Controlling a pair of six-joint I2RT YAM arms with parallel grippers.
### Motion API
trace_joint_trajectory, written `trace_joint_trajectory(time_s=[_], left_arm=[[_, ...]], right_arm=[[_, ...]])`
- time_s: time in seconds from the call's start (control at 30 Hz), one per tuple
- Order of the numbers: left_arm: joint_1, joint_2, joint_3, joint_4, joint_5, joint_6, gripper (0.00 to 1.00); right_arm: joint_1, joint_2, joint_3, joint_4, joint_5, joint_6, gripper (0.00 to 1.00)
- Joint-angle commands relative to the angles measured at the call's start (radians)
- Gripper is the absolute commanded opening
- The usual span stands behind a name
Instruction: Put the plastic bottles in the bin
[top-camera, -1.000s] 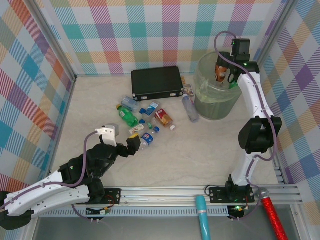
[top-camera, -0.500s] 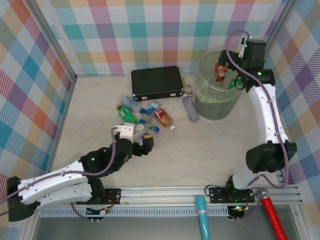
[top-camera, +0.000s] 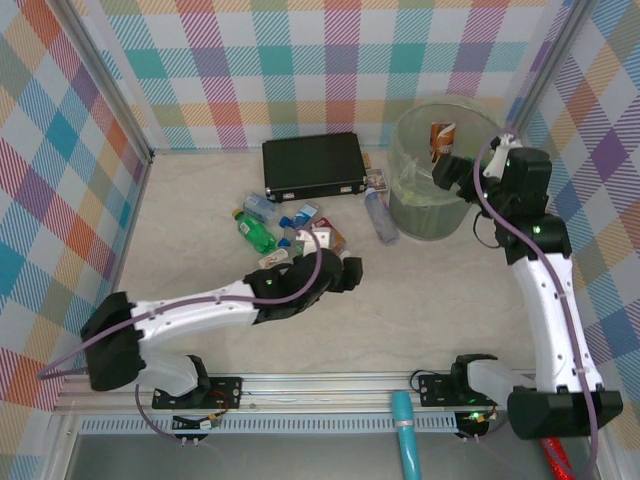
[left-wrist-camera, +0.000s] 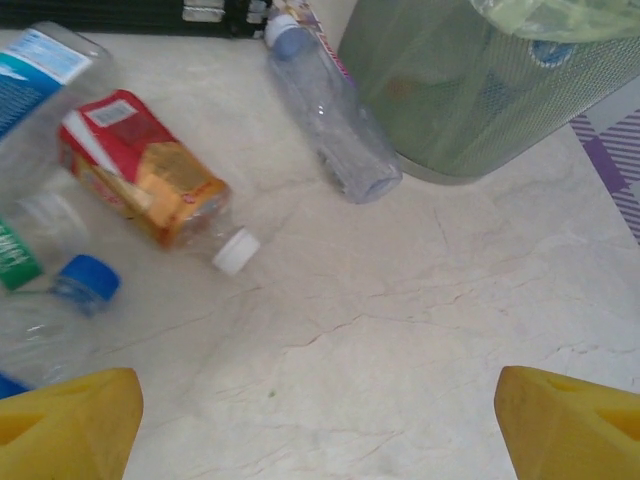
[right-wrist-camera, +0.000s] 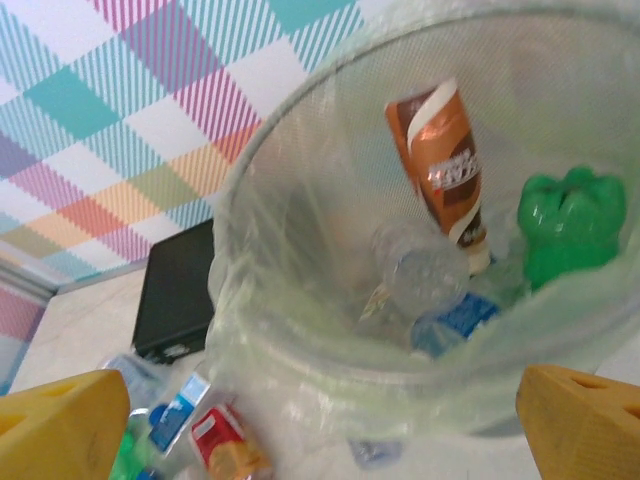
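From above, the bin (top-camera: 400, 150) stands at the back right of the table (top-camera: 420, 290), and a brown-labelled bottle (top-camera: 442, 138) leans upright inside it. The right claw (top-camera: 447, 172) hangs over the bin's mouth, while the left claw (top-camera: 350, 272) sits low over the table, well to the bin's left and nearer the arms. A loose cluster of bottles (top-camera: 257, 233) lies farther left of the bin, a clear bottle (top-camera: 380, 215) lies just beside its left wall, and a black case (top-camera: 313, 165) lies flat to the bin's left (towards the back wall). In the left wrist camera, the left claw's yellow fingertips (left-wrist-camera: 70, 420) stand wide apart with bare table between them, so it is released; a red-and-orange bottle (left-wrist-camera: 140, 180) with a white cap (left-wrist-camera: 235, 250) lies left of the bin. In the right wrist camera, the right claw's fingers (right-wrist-camera: 585, 425) also stand wide apart, grasping nothing, above the bin, where a green bottle (right-wrist-camera: 570, 225) rests right of the brown-labelled one.
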Motion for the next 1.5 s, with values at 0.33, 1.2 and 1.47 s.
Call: trace_joint_trajectory(time_s=[0.33, 1.2, 1.47], left_arm=[[0.120, 0.451, 0.271, 0.186, 0.243, -0.167, 0.83], [0.218, 0.887, 0.625, 0.251, 0.296, -0.232, 0.85], [0.242, 0.939, 0.657, 0.285, 0.325, -0.254, 0.83]], right_arm=[[0.004, -0.265, -0.261, 0.013, -0.066, 0.031, 0.99], [0.005, -0.341, -0.321, 0.019, -0.150, 0.074, 0.99], [0.005, -0.341, -0.328, 0.022, -0.152, 0.083, 0.99]])
